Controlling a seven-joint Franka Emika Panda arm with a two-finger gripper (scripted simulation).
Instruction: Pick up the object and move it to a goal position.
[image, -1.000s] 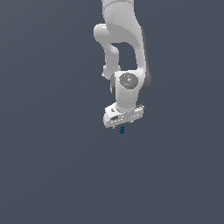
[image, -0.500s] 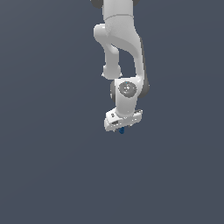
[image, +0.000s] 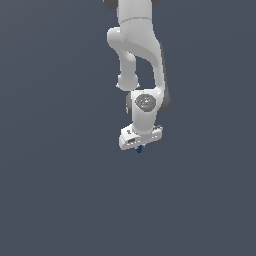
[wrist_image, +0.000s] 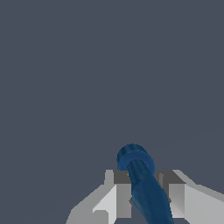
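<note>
The object (image: 139, 149) is a tiny dark-blue lump that sticks out just below my white gripper (image: 140, 147) in the exterior view, near the picture's middle. In the wrist view the object (wrist_image: 142, 183) shows as a dark-blue rod with a ringed end, sitting between my two grey fingers (wrist_image: 118, 197). My gripper (wrist_image: 142, 192) is shut on it. The arm hangs down from the top of the exterior view, and the gripper is held above the plain grey ground.
A plain dark grey surface (image: 60, 190) fills both views. No other object, container or edge shows.
The arm has hardly moved; the gripper, still shut on the object, sits at about the same spot as one second ago.
</note>
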